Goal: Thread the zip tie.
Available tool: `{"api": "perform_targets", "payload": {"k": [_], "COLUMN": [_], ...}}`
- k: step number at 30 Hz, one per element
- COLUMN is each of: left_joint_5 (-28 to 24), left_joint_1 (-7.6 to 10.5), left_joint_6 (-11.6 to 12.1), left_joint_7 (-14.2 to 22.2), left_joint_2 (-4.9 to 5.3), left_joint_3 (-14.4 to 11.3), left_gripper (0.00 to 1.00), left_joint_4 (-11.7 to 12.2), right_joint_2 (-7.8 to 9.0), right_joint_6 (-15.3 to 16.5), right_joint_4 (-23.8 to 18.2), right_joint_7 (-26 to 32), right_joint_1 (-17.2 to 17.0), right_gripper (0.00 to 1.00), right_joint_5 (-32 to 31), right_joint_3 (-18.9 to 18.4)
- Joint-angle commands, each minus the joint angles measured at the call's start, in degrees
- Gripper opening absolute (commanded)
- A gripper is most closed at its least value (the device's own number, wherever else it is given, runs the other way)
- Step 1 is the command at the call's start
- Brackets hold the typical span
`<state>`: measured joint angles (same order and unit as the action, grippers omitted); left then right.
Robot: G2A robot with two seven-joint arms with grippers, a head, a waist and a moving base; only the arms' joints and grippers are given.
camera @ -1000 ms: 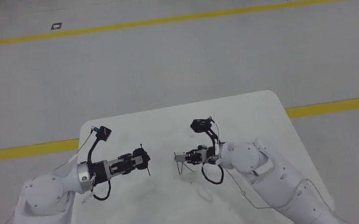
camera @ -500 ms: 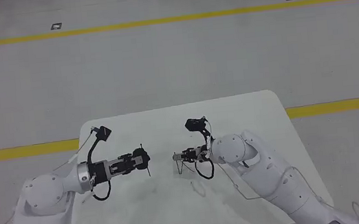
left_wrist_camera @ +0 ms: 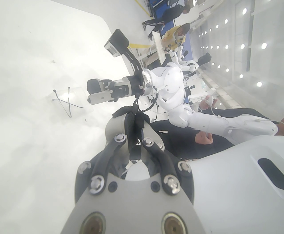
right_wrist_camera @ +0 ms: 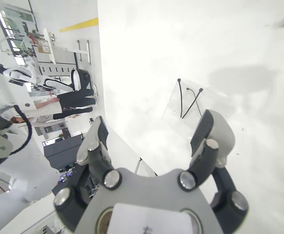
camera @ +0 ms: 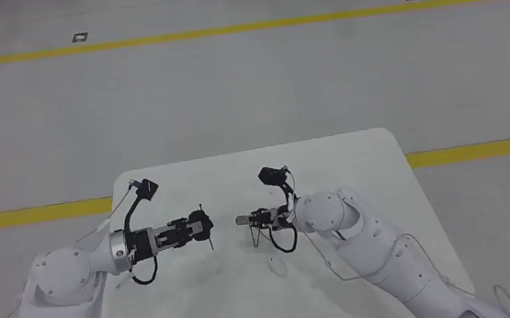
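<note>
White table (camera: 348, 164) with zip ties (right_wrist_camera: 181, 97), grey floor (camera: 230, 87)

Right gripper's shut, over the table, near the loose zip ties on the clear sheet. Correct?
Not quite: the right gripper is open, with its jaws wide apart, as the right wrist view shows. The rest stands: it is over the table, near the loose zip ties on the clear sheet.

Left gripper (camera: 204, 227), jaws closed, faces right gripper (camera: 244, 221), jaws spread wide.
</note>
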<state>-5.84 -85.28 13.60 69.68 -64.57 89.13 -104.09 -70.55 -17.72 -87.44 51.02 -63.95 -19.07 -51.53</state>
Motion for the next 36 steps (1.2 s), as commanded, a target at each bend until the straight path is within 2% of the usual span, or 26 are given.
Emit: {"api": "perform_targets", "payload": {"k": [1,7,13,17,27,34,36], "left_joint_5": [0.0,0.0,0.0,0.0,0.0,0.0,0.0], "left_joint_1": [0.0,0.0,0.0,0.0,0.0,0.0,0.0], "left_joint_6": [0.0,0.0,0.0,0.0,0.0,0.0,0.0], "left_joint_7": [0.0,0.0,0.0,0.0,0.0,0.0,0.0], "left_joint_2": [0.0,0.0,0.0,0.0,0.0,0.0,0.0], "left_joint_3": [0.0,0.0,0.0,0.0,0.0,0.0,0.0], "left_gripper": [0.0,0.0,0.0,0.0,0.0,0.0,0.0], "left_joint_4": [0.0,0.0,0.0,0.0,0.0,0.0,0.0], "right_joint_2": [-0.48,-2.02,-2.59,-2.68,-2.74,-3.09,-3.22], "right_joint_6": [-0.1,-1.2,-1.8,-1.8,-0.9,-1.8,-1.8], "right_joint_4": [1.5,6.6,9.0,9.4,9.4,10.5,10.8], "right_joint_7": [-1.4,-4.4,-6.0,-6.9,-8.0,-8.3,-8.4], "right_joint_1": [0.6,2.4,2.6,2.4,1.7,2.1,2.3], "right_gripper": [1.0,1.0,1.0,1.0,1.0,1.0,0.71], "right_joint_5": [0.8,3.3,3.0,0.9,1.2,0.7,0.7], "right_joint_3": [1.1,4.0,4.8,4.8,4.7,4.9,4.9]}}
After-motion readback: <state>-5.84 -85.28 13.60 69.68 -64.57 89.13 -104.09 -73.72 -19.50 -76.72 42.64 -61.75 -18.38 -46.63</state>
